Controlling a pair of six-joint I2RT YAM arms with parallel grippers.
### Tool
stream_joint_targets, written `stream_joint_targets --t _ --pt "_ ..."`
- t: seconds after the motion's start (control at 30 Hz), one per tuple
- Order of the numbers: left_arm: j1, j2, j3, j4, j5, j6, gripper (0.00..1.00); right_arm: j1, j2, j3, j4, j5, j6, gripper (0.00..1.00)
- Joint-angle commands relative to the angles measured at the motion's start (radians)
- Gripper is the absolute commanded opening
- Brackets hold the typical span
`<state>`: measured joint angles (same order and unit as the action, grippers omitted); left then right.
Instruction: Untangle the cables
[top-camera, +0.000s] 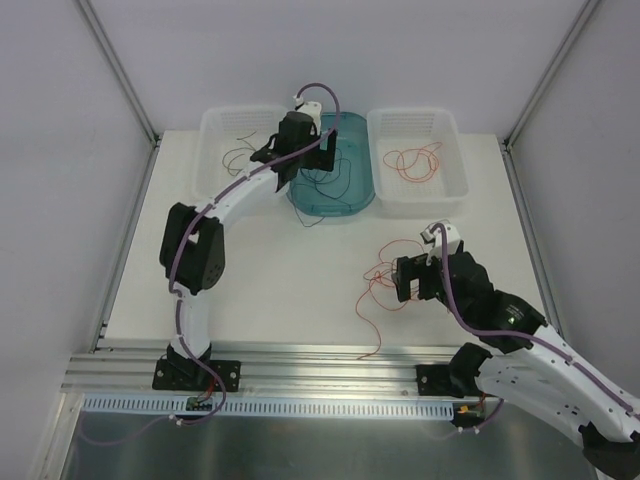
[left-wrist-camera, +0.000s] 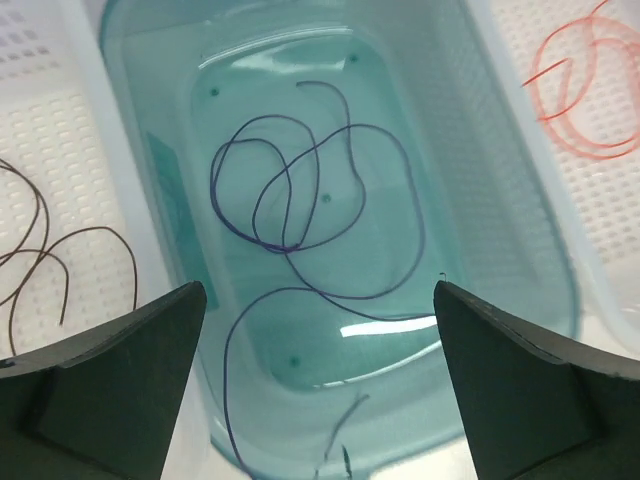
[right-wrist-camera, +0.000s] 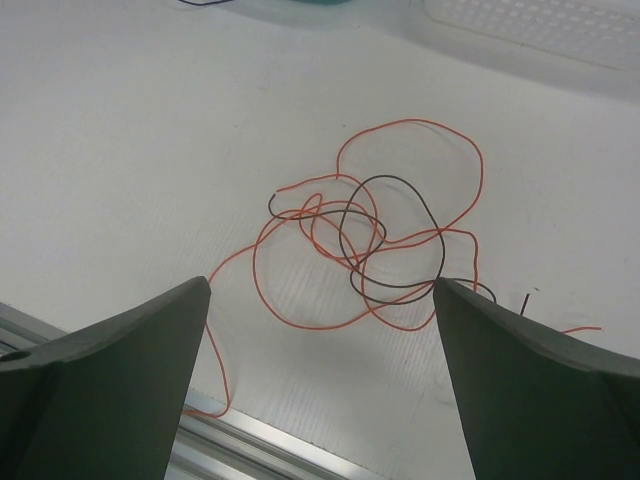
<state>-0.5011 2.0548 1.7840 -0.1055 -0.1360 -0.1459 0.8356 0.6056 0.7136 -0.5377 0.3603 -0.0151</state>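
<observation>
A tangle of red-orange and dark brown cables (right-wrist-camera: 370, 240) lies on the white table, also in the top view (top-camera: 380, 275). My right gripper (right-wrist-camera: 322, 300) hovers over it, open and empty; it shows in the top view (top-camera: 405, 280). My left gripper (left-wrist-camera: 320, 300) is open and empty above the teal bin (left-wrist-camera: 500, 200), where black-blue cables (left-wrist-camera: 320, 200) lie loose. One black-blue strand hangs over the bin's near rim. The left gripper shows in the top view (top-camera: 300, 150).
A white basket at back left (top-camera: 225, 130) holds dark brown cables (left-wrist-camera: 50, 250). A white basket at back right (top-camera: 450, 130) holds red-orange cables (top-camera: 415, 160). The aluminium rail (top-camera: 300, 370) runs along the table's near edge; one red strand reaches it.
</observation>
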Motion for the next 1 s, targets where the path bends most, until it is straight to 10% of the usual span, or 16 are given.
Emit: stream_joint_targets --t 0.0,0.3,0.53,0.97 --pt "-0.033 -0.290 -0.127 0.049 -0.037 -0.079 0.99 0.000 -0.018 -0.008 -0.001 0.019 0.012 1.00" --pt "-0.092 -0.580 -0.615 0.075 -0.102 -0.306 0.95 0.000 -0.105 -0.049 -0.010 0.011 0.040 0.99" --pt "-0.116 -0.585 -0.954 0.433 -0.180 -0.317 0.79 -0.001 -0.153 -0.077 -0.010 0.005 0.056 1.00" --pt "-0.111 -0.323 -0.973 0.771 -0.229 -0.213 0.49 0.000 -0.178 -0.072 -0.038 0.020 0.050 1.00"
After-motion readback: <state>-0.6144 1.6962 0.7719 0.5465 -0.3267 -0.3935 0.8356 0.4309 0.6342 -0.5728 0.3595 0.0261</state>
